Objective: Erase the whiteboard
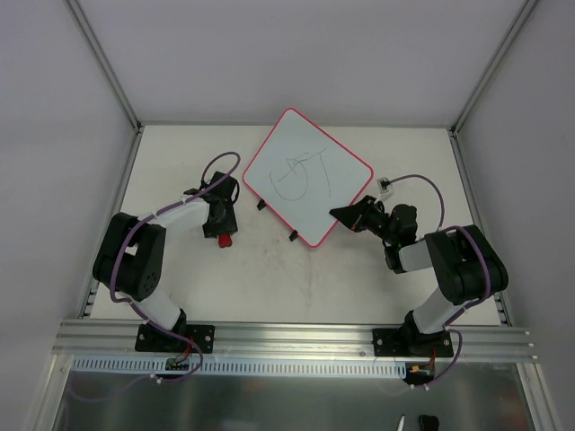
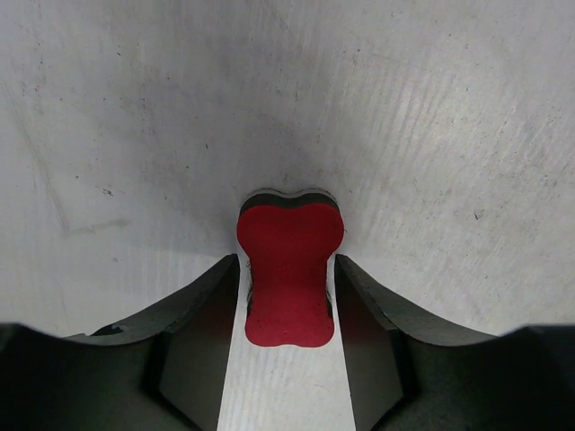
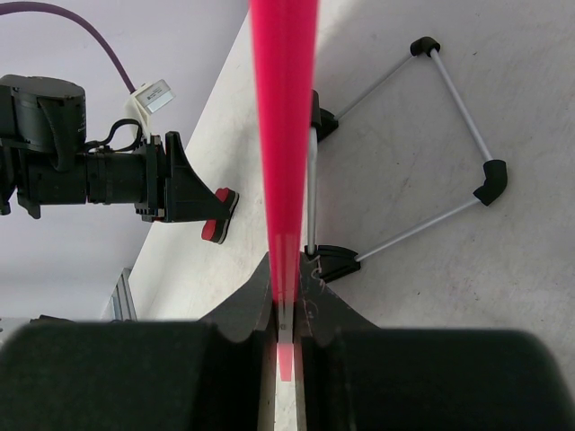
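Whiteboard tilted above scuffed table

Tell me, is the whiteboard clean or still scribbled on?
Still scribbled on. The whiteboard shows dark pen loops and lines in its middle, seen from above.

Probably a robotics lab, white-walled enclosure, aluminium rail

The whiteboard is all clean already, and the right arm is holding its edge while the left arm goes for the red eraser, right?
Not quite. The whiteboard is not clean: the top external view shows dark scribbles on its face. The rest holds: the right gripper is clamped on the board's rim, and the left gripper has its fingers on either side of the red eraser on the table.
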Robot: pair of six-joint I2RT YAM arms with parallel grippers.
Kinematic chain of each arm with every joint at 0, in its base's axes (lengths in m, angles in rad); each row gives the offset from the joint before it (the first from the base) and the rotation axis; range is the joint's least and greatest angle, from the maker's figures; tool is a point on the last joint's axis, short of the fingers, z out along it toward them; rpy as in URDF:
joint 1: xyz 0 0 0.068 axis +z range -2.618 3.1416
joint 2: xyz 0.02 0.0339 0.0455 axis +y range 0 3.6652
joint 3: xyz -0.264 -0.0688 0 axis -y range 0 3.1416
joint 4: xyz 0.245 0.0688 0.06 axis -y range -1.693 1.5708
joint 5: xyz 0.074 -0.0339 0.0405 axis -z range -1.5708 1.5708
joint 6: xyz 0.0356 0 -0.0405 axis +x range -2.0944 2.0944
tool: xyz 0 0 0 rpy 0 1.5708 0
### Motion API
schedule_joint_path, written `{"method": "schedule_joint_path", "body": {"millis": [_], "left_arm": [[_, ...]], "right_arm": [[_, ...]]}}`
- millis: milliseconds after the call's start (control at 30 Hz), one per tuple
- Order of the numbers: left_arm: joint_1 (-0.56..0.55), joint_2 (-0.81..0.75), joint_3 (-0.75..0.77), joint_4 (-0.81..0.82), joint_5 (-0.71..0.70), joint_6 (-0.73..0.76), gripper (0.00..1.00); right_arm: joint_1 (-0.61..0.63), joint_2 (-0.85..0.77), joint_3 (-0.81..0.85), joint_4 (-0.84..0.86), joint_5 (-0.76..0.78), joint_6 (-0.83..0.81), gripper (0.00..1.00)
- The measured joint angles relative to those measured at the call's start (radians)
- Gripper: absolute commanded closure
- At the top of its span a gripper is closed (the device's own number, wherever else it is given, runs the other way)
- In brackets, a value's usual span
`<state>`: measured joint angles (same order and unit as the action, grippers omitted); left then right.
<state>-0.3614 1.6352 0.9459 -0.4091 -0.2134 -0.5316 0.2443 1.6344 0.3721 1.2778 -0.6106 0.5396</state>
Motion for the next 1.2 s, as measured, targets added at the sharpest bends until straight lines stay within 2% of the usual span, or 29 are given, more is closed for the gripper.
{"method": "schedule_joint_path", "body": {"millis": [400,567,767,933,1200], "left_arm": [[-0.013,0.001,0.000,0.000,-0.008,0.000,0.66],[-0.013,0.001,0.000,0.000,-0.009,0.000,0.65],[-0.013,0.001,0.000,0.000,-0.023,0.002,0.71],[-0.013,-0.001,0.000,0.000,-0.029,0.005,0.72],[-0.013,-0.081,0.063,-0.002,-0.014,0.058,0.80]], "right_arm": [[-0.001,0.000,0.000,0.000,-0.001,0.000,1.00],[-0.001,0.000,0.000,0.000,-0.002,0.001,1.00],[-0.002,0.000,0.000,0.000,-0.003,0.002,1.00],[-0.002,0.000,0.000,0.000,-0.003,0.002,1.00],[-0.003,0.000,0.000,0.000,-0.004,0.003,1.00]]}}
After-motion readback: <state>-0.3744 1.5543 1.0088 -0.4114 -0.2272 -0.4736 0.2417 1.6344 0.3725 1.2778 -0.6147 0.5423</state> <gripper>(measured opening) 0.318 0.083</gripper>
